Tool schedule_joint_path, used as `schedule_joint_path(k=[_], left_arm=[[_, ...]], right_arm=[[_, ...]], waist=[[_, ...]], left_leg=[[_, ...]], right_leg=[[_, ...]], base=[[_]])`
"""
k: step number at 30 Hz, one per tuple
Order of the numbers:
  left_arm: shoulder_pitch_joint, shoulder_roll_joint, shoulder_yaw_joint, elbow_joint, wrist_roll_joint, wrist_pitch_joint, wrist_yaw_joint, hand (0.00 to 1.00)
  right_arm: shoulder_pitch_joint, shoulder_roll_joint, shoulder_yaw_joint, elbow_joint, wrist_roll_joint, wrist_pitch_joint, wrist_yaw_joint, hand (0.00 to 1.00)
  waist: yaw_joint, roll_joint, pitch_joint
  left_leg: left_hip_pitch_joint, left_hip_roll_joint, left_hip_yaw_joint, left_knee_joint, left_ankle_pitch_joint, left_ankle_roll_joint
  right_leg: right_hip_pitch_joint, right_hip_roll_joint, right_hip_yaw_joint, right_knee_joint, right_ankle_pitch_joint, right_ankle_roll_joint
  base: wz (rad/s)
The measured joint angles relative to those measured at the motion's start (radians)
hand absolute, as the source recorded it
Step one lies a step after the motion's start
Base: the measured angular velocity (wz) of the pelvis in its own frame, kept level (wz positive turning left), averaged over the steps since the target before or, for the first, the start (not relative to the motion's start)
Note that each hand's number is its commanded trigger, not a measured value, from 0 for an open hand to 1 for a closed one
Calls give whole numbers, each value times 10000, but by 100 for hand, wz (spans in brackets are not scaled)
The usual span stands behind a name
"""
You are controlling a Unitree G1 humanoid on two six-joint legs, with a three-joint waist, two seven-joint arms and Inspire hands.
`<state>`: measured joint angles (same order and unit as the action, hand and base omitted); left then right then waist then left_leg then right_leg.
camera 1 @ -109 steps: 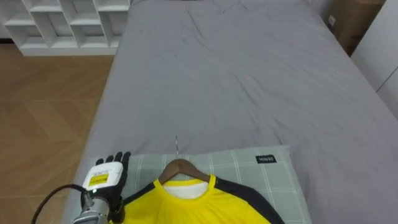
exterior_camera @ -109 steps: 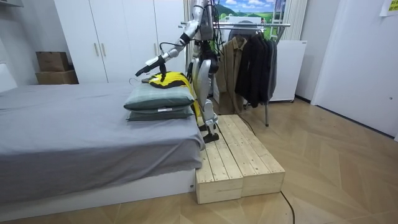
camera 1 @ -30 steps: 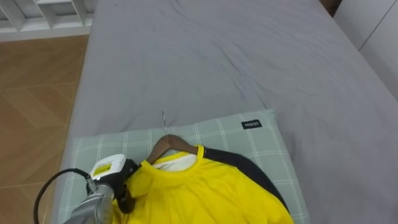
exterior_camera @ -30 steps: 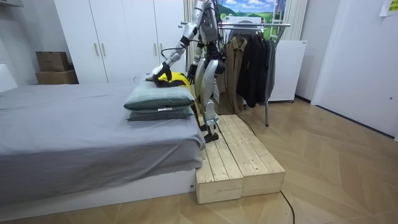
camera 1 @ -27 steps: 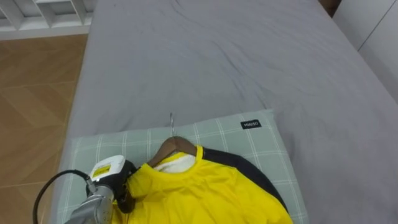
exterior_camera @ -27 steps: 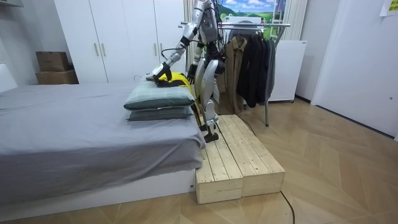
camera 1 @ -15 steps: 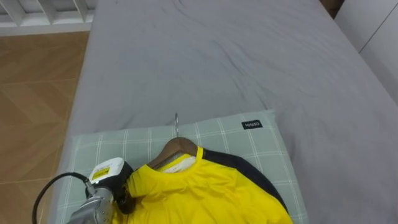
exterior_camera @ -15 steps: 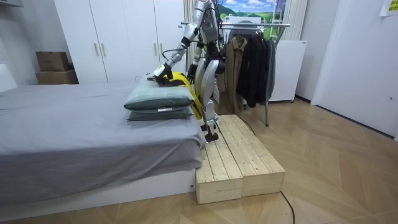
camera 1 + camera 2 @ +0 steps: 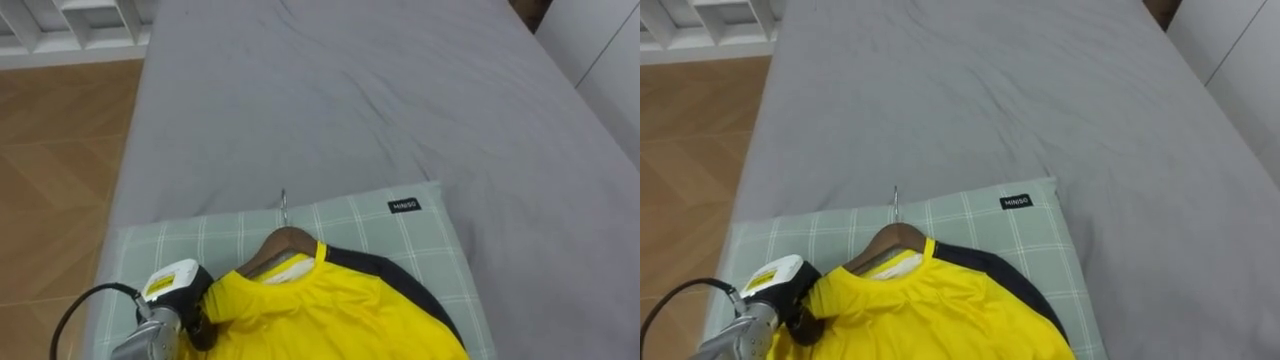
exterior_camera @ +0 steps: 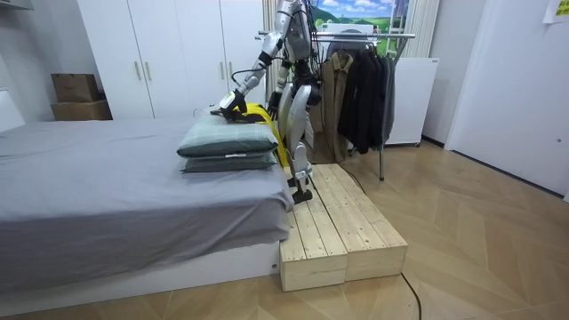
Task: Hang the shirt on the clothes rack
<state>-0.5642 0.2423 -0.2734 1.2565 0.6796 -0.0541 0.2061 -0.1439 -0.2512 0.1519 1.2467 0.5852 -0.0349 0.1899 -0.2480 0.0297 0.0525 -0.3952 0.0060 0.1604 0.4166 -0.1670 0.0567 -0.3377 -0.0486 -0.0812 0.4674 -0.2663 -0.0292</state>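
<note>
My left hand (image 9: pixel 178 292) is pressed into the left shoulder of the yellow shirt (image 9: pixel 330 310), and it has a grip on the fabric. The shirt is on a wooden hanger (image 9: pixel 285 240) and lies on the checked pillow (image 9: pixel 400 240) at the near end of the grey bed (image 9: pixel 350 100).

One yellow shirt (image 9: pixel 330 312) and one wooden hanger (image 9: pixel 287 242) are counted. Two pillows (image 10: pixel 227 140) and one bed (image 10: pixel 107 200) are recorded. One clothes rack (image 10: pixel 396 36) and two cardboard boxes (image 10: pixel 76 88) are noted.

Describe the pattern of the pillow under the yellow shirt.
The pillow is pale green with white checks; the left eye view shows it best.
</note>
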Motion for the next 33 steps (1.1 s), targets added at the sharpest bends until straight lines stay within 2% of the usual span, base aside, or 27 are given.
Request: schedule_joint_path(k=[6, 7, 8, 10, 12, 14, 15, 16, 19, 23, 30, 33], left_arm=[[54, 5, -20, -9, 33, 8, 186, 100], [67, 5, -24, -21, 118, -2, 191, 100], [110, 10, -22, -55, 124, -11, 216, 100], [162, 26, -4, -139, 119, -15, 249, 100], [188, 36, 20, -238, 145, -18, 253, 100], [432, 93, 346, -759, 658, -161, 292, 100], [576, 123, 471, -984, 797, -215, 339, 100], [885, 171, 647, -1468, 1022, -233, 477, 100], [1780, 295, 828, -2797, 1253, -144, 712, 100], [2422, 292, 826, -3772, 1452, -39, 794, 100], [2688, 287, 825, -4857, 1452, -32, 1028, 100], [2712, 290, 826, -5076, 1461, -111, 1477, 100]], right_arm=[[231, -64, 15, 352, -8, 17, 58, 0], [287, -110, 13, 383, -7, 23, 76, 0], [458, -153, 13, 378, -31, 28, 77, 0], [569, -192, -2, 363, -73, 20, 65, 0], [693, -213, -127, 363, -76, 14, 48, 0], [940, -212, -390, 368, -269, 15, 62, 0], [1068, -212, -476, 382, -394, 17, 68, 0], [1221, -212, -687, 357, -634, 13, 67, 0], [1592, -202, -946, 227, -804, 13, 64, 0], [1877, -181, -1233, 245, -873, 51, 16, 0], [1999, -116, -1742, 282, -1317, 58, -69, 0], [2012, -78, -1760, 244, -1587, 59, -272, 0]], waist=[[60, 11, -55], [75, 23, -101], [90, 55, -191], [117, 99, -261], [149, 114, -292], [369, 52, -363], [371, 54, -395], [401, 60, -452], [467, 70, -522], [459, 35, -536], [570, 34, -535], [605, 38, -536]], left_leg=[[736, -18, -1, -385, 12, -20], [909, -16, -1, -436, 15, -25], [1039, -23, -3, -501, 15, -24], [1242, -35, -5, -622, 15, -25], [1517, -43, -5, -815, 23, -38], [1829, -55, -34, -919, 28, -48], [1870, -53, -44, -916, 28, -48], [1984, -49, -70, -953, 28, -50], [2303, -122, -95, -1083, 18, -68], [2631, -185, -274, -1148, 11, -84], [2885, -191, -333, -1196, -2, -101], [3170, -195, -331, -1423, -10, -118]], right_leg=[[836, 56, -27, -570, 88, 9], [1072, 73, -40, -721, 95, 15], [1243, 98, -39, -863, 117, 29], [1476, 144, -50, -1071, 165, 47], [1750, 162, -68, -1295, 227, 49], [2079, 177, -19, -1465, 242, 45], [2169, 186, -23, -1546, 250, 37], [2336, 212, -33, -1699, 284, 31], [2725, 231, -117, -2045, 334, 16], [3257, 217, -333, -2366, 359, 29], [3577, 228, -295, -2500, 420, 50], [3759, 253, -211, -2605, 433, 48]], base=[[1], [5], [4], [0], [0], [-7], [0], [6], [9], [17], [0], [-5]])
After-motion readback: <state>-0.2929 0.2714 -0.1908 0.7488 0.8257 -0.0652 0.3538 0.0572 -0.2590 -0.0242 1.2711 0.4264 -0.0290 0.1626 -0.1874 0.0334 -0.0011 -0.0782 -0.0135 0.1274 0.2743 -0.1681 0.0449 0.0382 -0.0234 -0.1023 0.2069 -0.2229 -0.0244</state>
